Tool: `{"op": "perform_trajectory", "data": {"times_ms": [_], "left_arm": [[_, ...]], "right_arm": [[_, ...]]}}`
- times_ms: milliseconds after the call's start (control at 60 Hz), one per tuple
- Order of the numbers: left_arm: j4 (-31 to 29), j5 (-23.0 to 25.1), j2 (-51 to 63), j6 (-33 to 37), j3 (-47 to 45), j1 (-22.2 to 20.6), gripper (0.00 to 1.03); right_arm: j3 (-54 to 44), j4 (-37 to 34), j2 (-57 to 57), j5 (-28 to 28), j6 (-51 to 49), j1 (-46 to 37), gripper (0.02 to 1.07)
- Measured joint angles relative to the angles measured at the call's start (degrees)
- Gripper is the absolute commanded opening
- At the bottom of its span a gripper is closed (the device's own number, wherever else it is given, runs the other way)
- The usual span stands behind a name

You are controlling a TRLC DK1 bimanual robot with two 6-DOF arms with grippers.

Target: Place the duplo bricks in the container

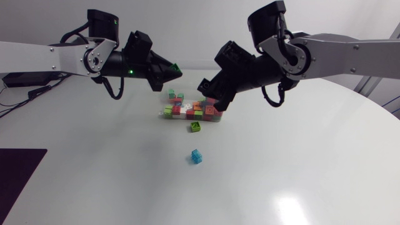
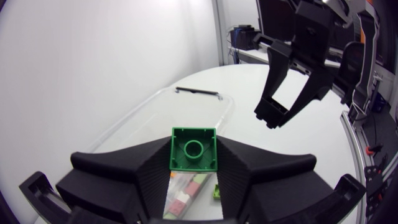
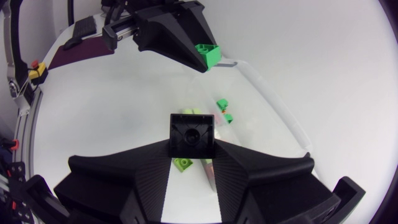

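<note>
My left gripper (image 1: 176, 71) hangs above the far left end of the clear container (image 1: 164, 115), shut on a green duplo brick (image 2: 194, 149), whose hollow underside faces the left wrist camera. My right gripper (image 1: 218, 105) is over the container's right end, shut on a black brick (image 3: 193, 135). The container holds several bricks in red, green, pink and orange. On the table in front of it lie a green brick (image 1: 195, 127) and, nearer, a light blue brick (image 1: 197, 156). The right wrist view shows the left gripper (image 3: 205, 59) with its green brick (image 3: 209, 53) above the container (image 3: 273, 106).
In the left wrist view my right gripper (image 2: 273, 115) hangs to the right of the container. Both arms reach in from the sides and meet close together over the container. The white table (image 1: 300, 162) curves away at the right.
</note>
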Motion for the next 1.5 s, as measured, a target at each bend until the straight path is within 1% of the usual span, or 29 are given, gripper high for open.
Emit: {"op": "perform_trajectory", "data": {"times_ms": [100,233,350,467,533,550,567,583,617,633,650,667,683,717,767,833,933,1017,1100,1217,1300,1400,1500], "left_arm": [[2.3,-2.0,3.8,-5.7,5.8,0.0,0.18],[5.3,-5.6,8.9,-11.0,11.6,0.0,0.18],[6.2,-9.0,12.9,-13.2,14.9,-0.4,0.18],[6.2,-11.3,16.0,-14.6,17.6,-0.8,0.18],[6.2,-12.6,17.3,-14.8,18.9,-1.2,0.20],[6.2,-13.0,17.7,-15.2,19.3,-1.2,0.22],[6.2,-13.2,17.9,-15.4,19.6,-1.3,0.28],[6.2,-13.4,18.3,-15.8,20.1,-1.4,0.33],[6.2,-14.0,18.8,-16.0,20.7,-1.5,0.47],[6.2,-14.3,18.9,-16.1,21.0,-1.5,0.52],[6.2,-14.5,19.1,-16.2,21.2,-1.5,0.55],[6.2,-14.5,19.1,-16.3,21.2,-1.5,0.63],[6.2,-14.7,19.1,-16.4,21.2,-1.5,0.68],[6.2,-14.8,19.1,-16.6,21.2,-1.4,0.77],[6.2,-14.9,19.1,-16.8,21.2,-1.4,0.84],[6.7,-15.0,18.7,-16.8,20.8,-1.2,0.87],[9.0,-15.2,15.3,-16.8,15.9,-0.4,0.87],[11.5,-15.3,9.7,-16.8,9.1,0.5,0.87],[12.4,-14.5,3.3,-16.5,3.0,1.2,0.86],[13.5,-11.8,-7.3,-13.7,-6.8,1.9,0.86],[13.7,-9.5,-12.6,-10.9,-12.4,2.1,0.86],[12.9,-7.5,-14.8,-7.4,-17.5,2.5,0.86],[10.0,-6.4,-14.7,-3.3,-20.9,3.0,0.86]], "right_arm": [[2.3,2.8,2.8,0.8,2.8,-1.4,0.28],[4.7,6.1,6.7,2.5,5.8,-2.7,0.28],[6.7,7.4,9.5,3.2,7.3,-3.4,0.28],[10.0,7.8,12.2,4.2,8.6,-3.8,0.28],[12.1,8.0,13.8,5.1,9.2,-3.9,0.29],[12.7,8.1,14.3,5.7,9.4,-3.9,0.29],[13.2,8.3,14.7,6.0,9.5,-3.9,0.30],[13.8,8.8,15.2,6.4,9.7,-3.9,0.35],[14.7,9.4,16.0,7.1,9.9,-3.9,0.53],[15.1,9.5,16.5,7.2,9.9,-3.9,0.62],[15.7,9.5,17.0,7.4,9.9,-3.9,0.76],[16.0,9.5,17.3,7.6,9.9,-3.9,0.86],[16.2,9.5,17.6,7.7,9.9,-3.9,0.95],[16.5,9.5,18.1,8.2,10.0,-3.9,1.01],[16.6,9.5,18.4,8.4,10.1,-3.9,1.02],[16.6,9.4,18.5,8.4,10.1,-3.9,1.02],[16.2,9.5,17.5,8.4,10.1,-3.9,1.02],[13.9,9.4,14.8,8.3,10.0,-3.9,1.02],[11.1,8.9,11.0,7.0,9.6,-3.9,1.02],[4.3,8.4,3.0,5.4,7.4,-3.2,1.02],[-1.0,6.2,-2.5,4.0,4.7,-1.6,1.02],[-6.5,3.6,-6.3,3.8,0.8,1.2,1.02],[-11.3,0.6,-7.7,3.8,-3.3,4.4,1.02]]}}
